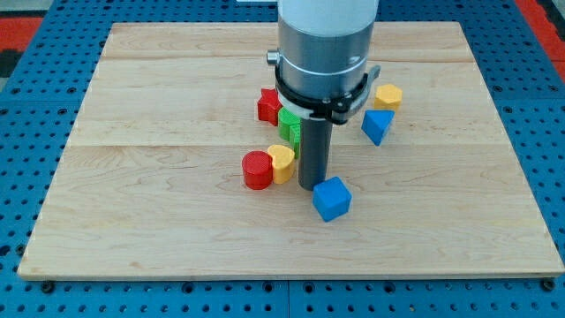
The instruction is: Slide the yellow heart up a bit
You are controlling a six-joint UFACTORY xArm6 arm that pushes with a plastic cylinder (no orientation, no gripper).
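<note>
Nearest lay blue cube block (pixel 332 198), just right of my tip (pixel 312 186). No gripper fitted; held nothing. Small yellow heart block (pixel 282 162) sat just left of tip, touching red cylinder block (pixel 258 170); push needed from near side.

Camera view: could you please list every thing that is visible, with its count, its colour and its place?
Wooden board: one, light wood, fills most of the view.
Pegboard surface: blue, around the board.
Red cylinder: one, centre, touching the heart's left.
Yellow heart: one, centre.
Red block: one, shape unclear, above the green blocks.
Green blocks: two, partly hidden by the rod.
Blue cube: one, below centre.
Blue block: one, right of centre.
Yellow block: one, above it.
My tip: one, dark, right of the heart, beside the blue cube.
</note>
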